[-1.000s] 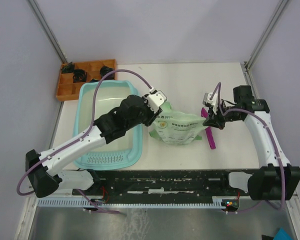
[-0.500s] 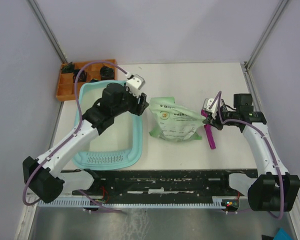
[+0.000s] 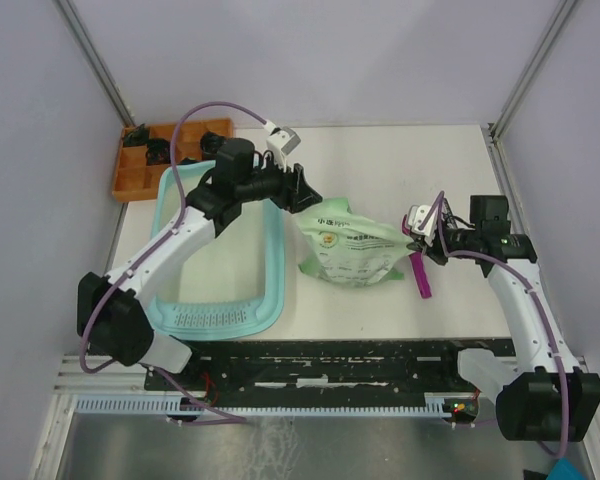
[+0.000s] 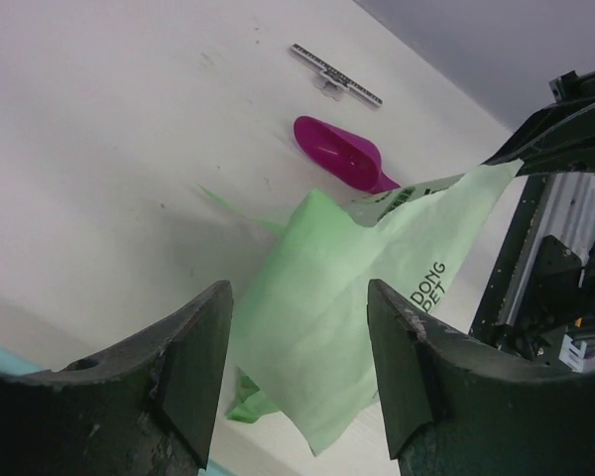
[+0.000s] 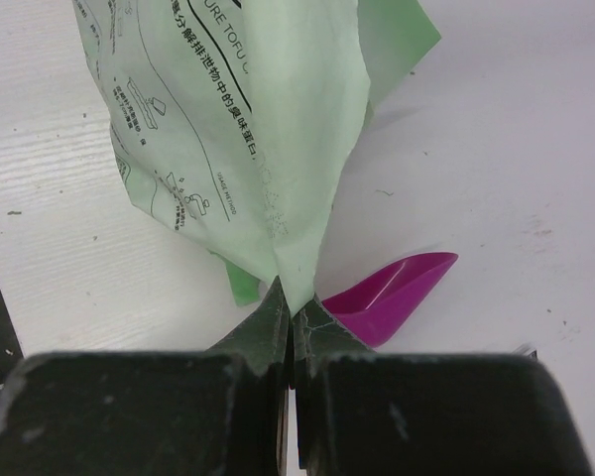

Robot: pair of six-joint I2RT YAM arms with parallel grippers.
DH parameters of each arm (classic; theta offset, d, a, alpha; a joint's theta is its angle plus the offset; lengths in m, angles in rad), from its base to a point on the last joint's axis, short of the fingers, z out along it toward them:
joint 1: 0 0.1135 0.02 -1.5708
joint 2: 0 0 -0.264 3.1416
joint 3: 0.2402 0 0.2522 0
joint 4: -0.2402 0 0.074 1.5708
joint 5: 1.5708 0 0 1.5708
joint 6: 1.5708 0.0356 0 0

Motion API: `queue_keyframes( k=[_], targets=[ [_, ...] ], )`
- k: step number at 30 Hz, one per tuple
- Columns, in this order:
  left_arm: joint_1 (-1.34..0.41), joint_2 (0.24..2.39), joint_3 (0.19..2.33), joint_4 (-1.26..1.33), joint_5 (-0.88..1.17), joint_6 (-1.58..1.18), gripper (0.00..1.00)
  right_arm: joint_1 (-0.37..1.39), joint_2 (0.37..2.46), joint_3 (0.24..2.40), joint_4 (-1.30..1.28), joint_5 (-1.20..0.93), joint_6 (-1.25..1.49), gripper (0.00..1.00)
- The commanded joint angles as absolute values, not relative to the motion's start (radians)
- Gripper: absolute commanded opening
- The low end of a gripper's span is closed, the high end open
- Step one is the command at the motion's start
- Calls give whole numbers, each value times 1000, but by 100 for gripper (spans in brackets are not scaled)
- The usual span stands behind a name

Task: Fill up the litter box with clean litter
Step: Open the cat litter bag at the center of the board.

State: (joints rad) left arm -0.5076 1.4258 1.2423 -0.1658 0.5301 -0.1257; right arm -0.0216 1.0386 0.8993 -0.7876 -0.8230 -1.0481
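The litter box (image 3: 277, 262) runs far-to-near, ledge (image 3: 215, 318) nearest. Right of it, the right gripper (image 5: 290, 322) pinches the bag (image 3: 352, 248); the left gripper (image 4: 299, 347) gapes empty.

Bare table (image 3: 400, 160) lies open beyond the bag (image 3: 352, 250), which stands between litter box (image 3: 278, 262) and scoop (image 3: 422, 276).

Litter box (image 3: 278, 275): far corner hidden under the left arm (image 3: 167, 250).
Bag (image 5: 228, 129): contents unseen.
Scoop (image 5: 392, 288): bowl partly hidden behind the right gripper (image 5: 290, 322).
Orange tray (image 3: 130, 180): dark items, possibly clips, too small to tell.
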Motion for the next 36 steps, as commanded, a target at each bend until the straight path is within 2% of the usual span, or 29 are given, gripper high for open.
queue_keyframes(
  k=[1, 15, 24, 36],
  targets=[
    [-463, 1489, 1324, -156, 702, -173, 63, -23, 991, 896, -817, -791, -1092, 2],
    [-416, 1513, 1309, -233, 905, -216, 61, -22, 984, 894, -815, -761, -1108, 2],
    [-411, 1564, 1350, -351, 862, -148, 58, -22, 983, 896, -818, -763, -1103, 2],
    [-351, 1462, 1288, -383, 849, -174, 57, -23, 982, 888, -812, -754, -1112, 2]
  ],
)
